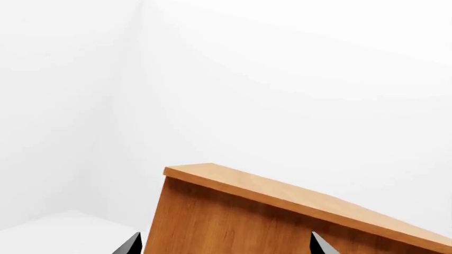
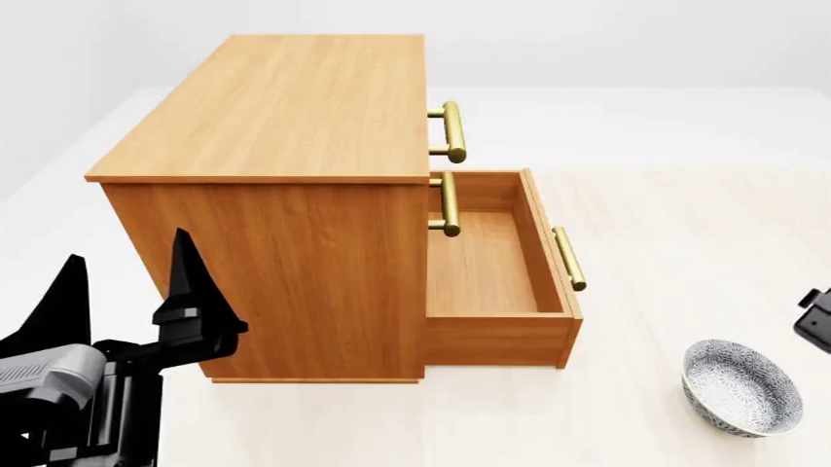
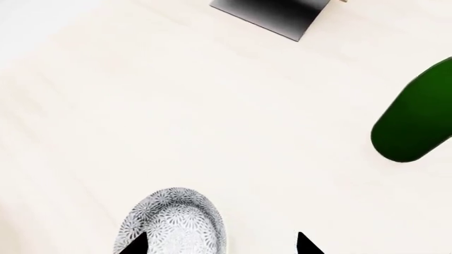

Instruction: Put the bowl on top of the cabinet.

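Observation:
The speckled blue-grey and white bowl (image 2: 741, 386) rests upright on the pale floor at the lower right of the head view, well apart from the orange-brown cabinet (image 2: 279, 107). In the right wrist view my right gripper (image 3: 219, 246) is open, one fingertip over the bowl (image 3: 173, 222) and the other over bare floor. My left gripper (image 2: 130, 292) is open and empty beside the cabinet's plain side (image 1: 233, 222). The left wrist view shows its tips (image 1: 224, 246) spread wide in front of that side. The cabinet's flat top is bare.
The cabinet's bottom drawer (image 2: 487, 263) is pulled out and holds nothing, with its brass handle (image 2: 567, 258) towards the bowl. A dark green rounded object (image 3: 416, 119) and a dark grey block (image 3: 272, 13) lie on the floor beyond the bowl. White walls stand behind the cabinet.

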Motion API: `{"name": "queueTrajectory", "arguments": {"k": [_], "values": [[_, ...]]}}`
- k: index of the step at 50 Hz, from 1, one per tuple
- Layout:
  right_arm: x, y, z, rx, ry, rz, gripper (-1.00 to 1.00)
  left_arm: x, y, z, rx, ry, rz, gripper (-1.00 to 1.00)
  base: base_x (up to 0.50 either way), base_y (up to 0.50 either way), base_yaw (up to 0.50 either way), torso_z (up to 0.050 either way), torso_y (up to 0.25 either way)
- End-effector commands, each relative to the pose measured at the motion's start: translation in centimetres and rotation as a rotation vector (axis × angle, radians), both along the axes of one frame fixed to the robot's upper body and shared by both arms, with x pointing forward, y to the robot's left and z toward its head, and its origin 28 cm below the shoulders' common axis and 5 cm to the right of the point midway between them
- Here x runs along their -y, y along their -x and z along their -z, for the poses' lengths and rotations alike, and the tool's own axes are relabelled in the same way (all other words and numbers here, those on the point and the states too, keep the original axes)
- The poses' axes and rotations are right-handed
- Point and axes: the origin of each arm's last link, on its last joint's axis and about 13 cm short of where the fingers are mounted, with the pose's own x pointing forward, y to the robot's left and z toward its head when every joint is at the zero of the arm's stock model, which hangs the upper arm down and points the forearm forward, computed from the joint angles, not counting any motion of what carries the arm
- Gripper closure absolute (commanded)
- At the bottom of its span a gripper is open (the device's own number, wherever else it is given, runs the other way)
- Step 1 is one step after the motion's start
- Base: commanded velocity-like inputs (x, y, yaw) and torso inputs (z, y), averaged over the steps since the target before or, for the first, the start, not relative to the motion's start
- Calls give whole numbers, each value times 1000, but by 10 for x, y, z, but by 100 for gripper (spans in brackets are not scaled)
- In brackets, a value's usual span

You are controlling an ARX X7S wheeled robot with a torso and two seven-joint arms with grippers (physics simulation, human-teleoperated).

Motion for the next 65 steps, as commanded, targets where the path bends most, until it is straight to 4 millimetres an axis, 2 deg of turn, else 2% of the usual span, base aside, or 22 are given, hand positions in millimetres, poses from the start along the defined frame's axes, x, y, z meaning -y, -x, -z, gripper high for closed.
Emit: {"name": "queueTrajectory", "arguments": {"k": [1, 11, 33, 65], "values": [[0, -6, 10, -10, -4, 28, -100, 0, 0, 0, 0, 1, 0, -100, 0, 0, 0, 0, 0], [0, -13, 22, -34, -10, 41, -100, 0, -1, 1, -3, 2, 1, -100, 0, 0, 0, 0, 0], [-8, -26, 35, -69, -18, 8, -100, 0, 0, 0, -3, 3, 1, -100, 0, 0, 0, 0, 0], [-7, -27, 55, -97, -42, 40, -100, 0, 0, 0, -6, 3, 1, -100, 0, 0, 0, 0, 0]]}}
